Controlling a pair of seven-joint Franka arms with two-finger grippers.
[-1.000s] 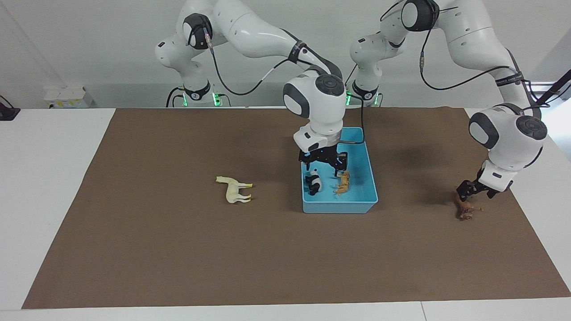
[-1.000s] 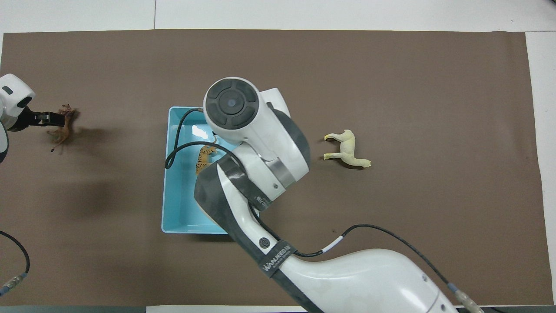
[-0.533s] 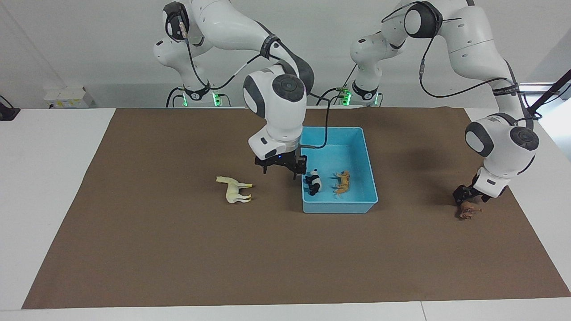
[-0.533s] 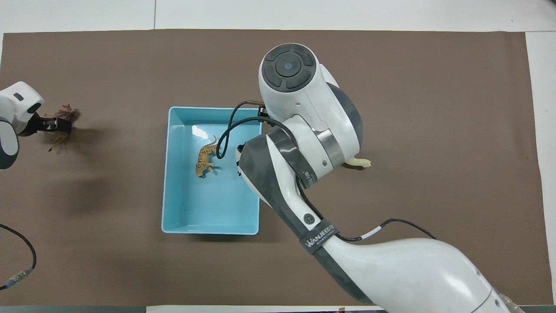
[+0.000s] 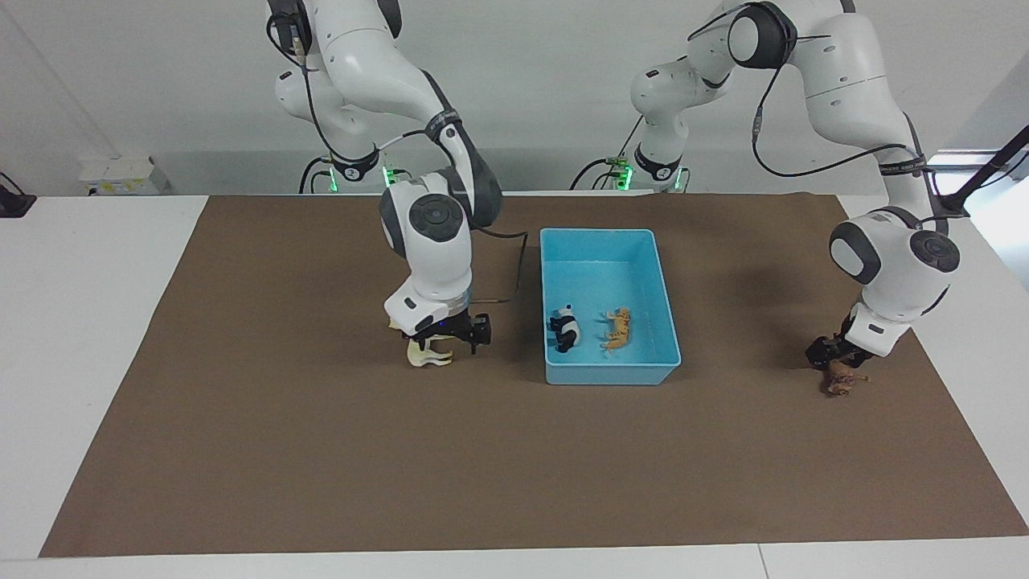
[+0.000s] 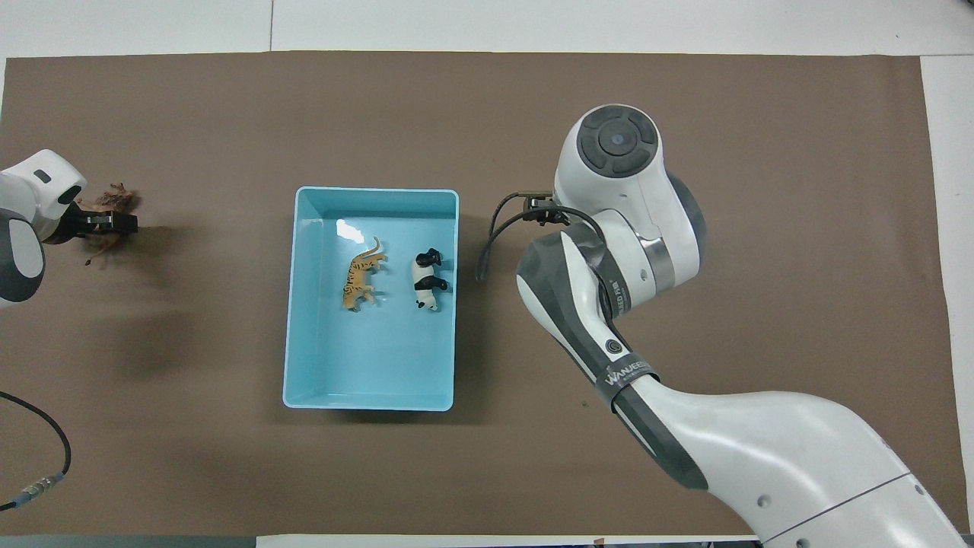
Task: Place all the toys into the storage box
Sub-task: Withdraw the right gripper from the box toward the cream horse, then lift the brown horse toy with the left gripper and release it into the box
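My right gripper, fingers spread, is above the horse lying lengthwise along the table beside the box, while my left gripper sits on the lion, grip unclear.

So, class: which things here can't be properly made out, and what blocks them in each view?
- Horse: overhead view, fully covered by the right arm; facing view, upper body behind the right gripper.
- Lion: facing view, partly behind the left gripper; grip unclear.
- Lion, overhead view: partly behind the gripper.
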